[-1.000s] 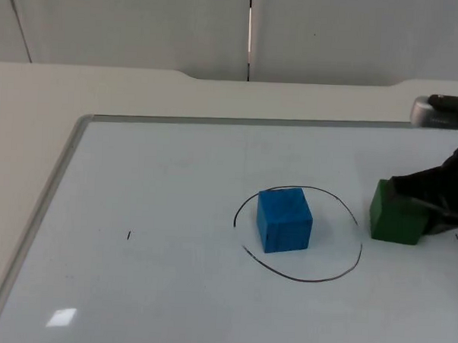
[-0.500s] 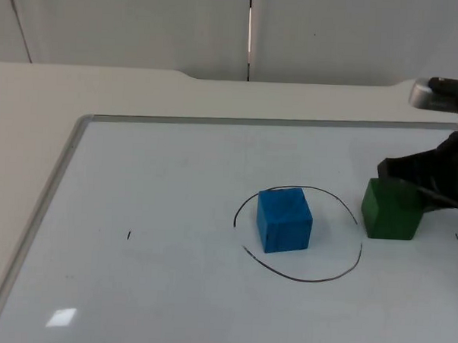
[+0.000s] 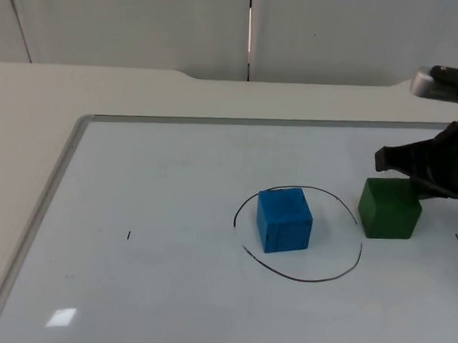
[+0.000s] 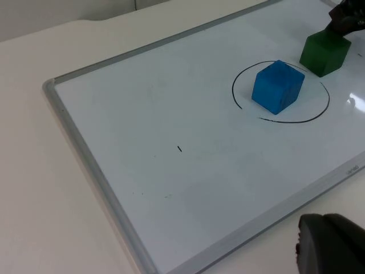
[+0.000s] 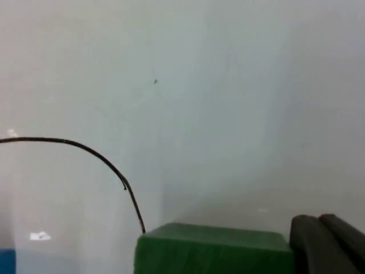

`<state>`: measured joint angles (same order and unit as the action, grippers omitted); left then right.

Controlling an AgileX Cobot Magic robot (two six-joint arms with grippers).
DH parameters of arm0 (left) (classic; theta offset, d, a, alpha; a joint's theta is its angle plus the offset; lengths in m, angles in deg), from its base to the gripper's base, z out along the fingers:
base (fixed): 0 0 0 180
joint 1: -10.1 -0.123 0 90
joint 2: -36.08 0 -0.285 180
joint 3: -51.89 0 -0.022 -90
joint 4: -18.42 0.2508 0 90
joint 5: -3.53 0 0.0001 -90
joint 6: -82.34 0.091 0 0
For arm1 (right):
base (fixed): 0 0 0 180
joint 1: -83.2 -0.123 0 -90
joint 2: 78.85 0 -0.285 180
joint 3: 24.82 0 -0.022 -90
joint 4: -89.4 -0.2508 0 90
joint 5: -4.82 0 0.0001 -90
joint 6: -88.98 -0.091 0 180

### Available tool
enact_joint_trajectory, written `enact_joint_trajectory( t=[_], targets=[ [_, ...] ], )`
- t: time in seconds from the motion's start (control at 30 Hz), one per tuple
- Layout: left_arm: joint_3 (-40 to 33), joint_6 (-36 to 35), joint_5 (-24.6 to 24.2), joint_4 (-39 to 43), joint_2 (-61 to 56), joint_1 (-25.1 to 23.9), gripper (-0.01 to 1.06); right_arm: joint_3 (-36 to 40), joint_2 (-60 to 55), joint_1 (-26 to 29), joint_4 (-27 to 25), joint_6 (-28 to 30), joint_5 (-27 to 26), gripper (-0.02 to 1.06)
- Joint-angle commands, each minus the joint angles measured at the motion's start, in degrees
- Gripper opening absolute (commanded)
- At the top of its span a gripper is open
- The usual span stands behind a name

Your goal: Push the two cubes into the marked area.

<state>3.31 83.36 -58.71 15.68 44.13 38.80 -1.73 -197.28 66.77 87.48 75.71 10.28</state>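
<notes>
Right now my right jaws (image 3: 411, 176) sit at the right side of the green cube (image 3: 389, 208), pressed against or just beside its right face near the rear corner; from the top view I cannot tell how far apart they stand, but the right wrist view gives me two dark fingertips, closed together, next to the cube's top face (image 5: 214, 251). They do not appear to have hold of anything. The green cube rests on the whiteboard (image 3: 159, 206) that lies on the bench, just outside the drawn circle (image 3: 300, 277), near the line's right side. The blue cube (image 3: 285, 219) stands inside that circle, toward its left half, well apart from the green one. From the left wrist view both cubes lie far across the board, blue (image 4: 278, 86) within the ring and green (image 4: 324, 52) just beyond it. My left arm waits off the board's near edge; its jaws are shut.
</notes>
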Motion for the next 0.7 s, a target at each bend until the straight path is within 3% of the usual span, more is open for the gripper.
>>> enact_joint_trajectory(
  t=[0.0, 0.67],
  targets=[
    [-0.34, 0.2, 0.62, 0.12, -0.27, -0.12, 0.0, -0.33, -0.03, -0.92, 0.3, -0.19, -0.56, 0.0],
    [-0.34, 0.2, 0.62, 0.12, -0.27, -0.12, 0.0, -0.33, -0.03, -3.82, 0.3, -0.19, -0.6, 0.0]
  ],
)
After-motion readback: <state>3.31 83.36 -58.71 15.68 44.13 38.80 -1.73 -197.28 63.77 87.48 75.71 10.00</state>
